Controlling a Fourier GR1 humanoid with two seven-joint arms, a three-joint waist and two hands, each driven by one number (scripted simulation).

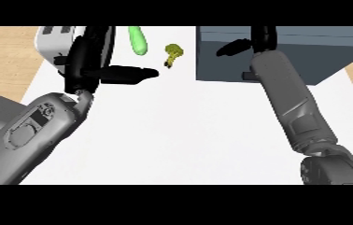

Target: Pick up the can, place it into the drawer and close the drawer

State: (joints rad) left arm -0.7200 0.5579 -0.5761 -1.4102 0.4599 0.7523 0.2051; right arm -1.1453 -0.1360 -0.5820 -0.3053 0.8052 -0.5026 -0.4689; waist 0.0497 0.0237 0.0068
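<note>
Left of the grey drawer [276, 56] on the white counter [179, 135] I see my left hand [93, 63], fingers straight, then a green cucumber [138, 40] and a yellow-green item [172, 53], while my right hand [257, 41] sits over the drawer, its fingers unclear, and no can shows.

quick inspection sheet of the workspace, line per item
surface: white counter, wood floor at both sides
job's things: grey drawer unit at upper right; can not seen
clutter: green cucumber and a small yellow-green piece at the back; white toaster at upper left
hands: left hand raised at left, fingers straight, holds nothing; right hand over the drawer unit, fingers cannot be told
cables: nothing seen
surroundings: nothing seen
</note>
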